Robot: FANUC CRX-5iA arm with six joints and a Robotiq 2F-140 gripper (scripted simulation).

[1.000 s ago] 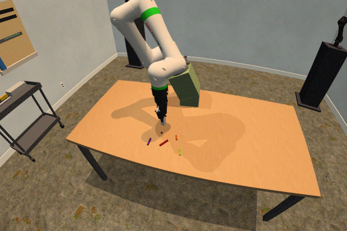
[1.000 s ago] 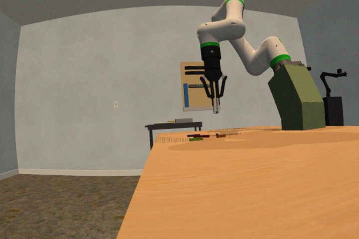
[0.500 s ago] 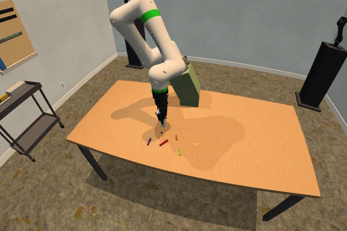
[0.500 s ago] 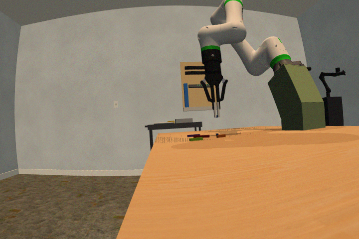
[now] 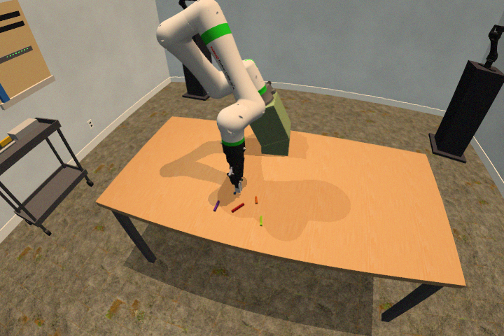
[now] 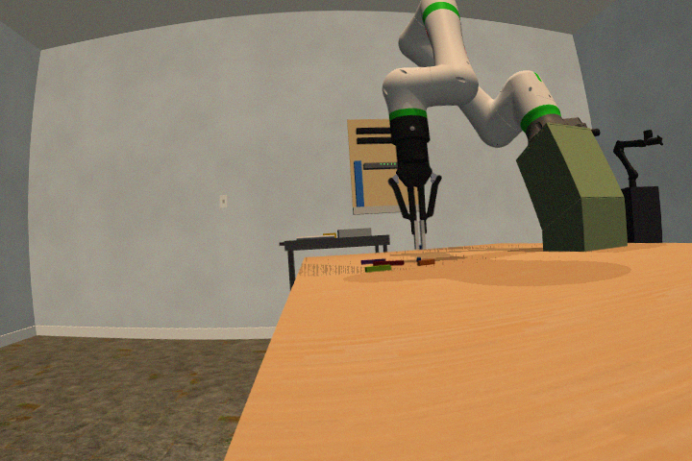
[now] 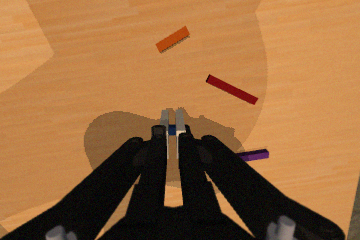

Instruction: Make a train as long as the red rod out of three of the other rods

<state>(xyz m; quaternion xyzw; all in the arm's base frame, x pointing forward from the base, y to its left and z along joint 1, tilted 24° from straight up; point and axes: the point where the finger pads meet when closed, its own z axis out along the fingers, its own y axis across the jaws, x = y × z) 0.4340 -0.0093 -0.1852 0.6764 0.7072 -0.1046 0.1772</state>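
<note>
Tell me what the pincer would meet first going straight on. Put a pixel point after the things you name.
The pincer (image 5: 238, 191) (image 6: 420, 248) (image 7: 172, 120), shut on one blue rod (image 6: 420, 247) (image 7: 172, 130), points down: probably the tabletop (image 5: 372, 170) (image 6: 466, 352) (image 7: 113, 75) or the other blue rod (image 5: 234, 192) (image 6: 418, 259) lying almost underneath; depth leaves which unclear.

Rods, as you have them: six seen, all slim but the two short blues. Red (image 5: 237, 207) (image 6: 388, 262) (image 7: 232, 90), the longest, lies flat and aslant between purple (image 5: 216, 205) (image 6: 372, 261) (image 7: 254, 155) and orange (image 5: 255, 199) (image 6: 426, 261) (image 7: 173, 39), apart from both. Purple lies flat; orange, shorter, also flat. You find lime (image 5: 261, 220) (image 6: 378, 268) flat, nearer the table's front edge than orange, apart from it. One blue (image 6: 420, 247) (image 7: 172, 130), a stub, is gripped above the table. You see a second blue (image 5: 234, 192) (image 6: 418, 259) on the table near the fingertips; its exact pose you cannot read. No two rods form a train.
</note>
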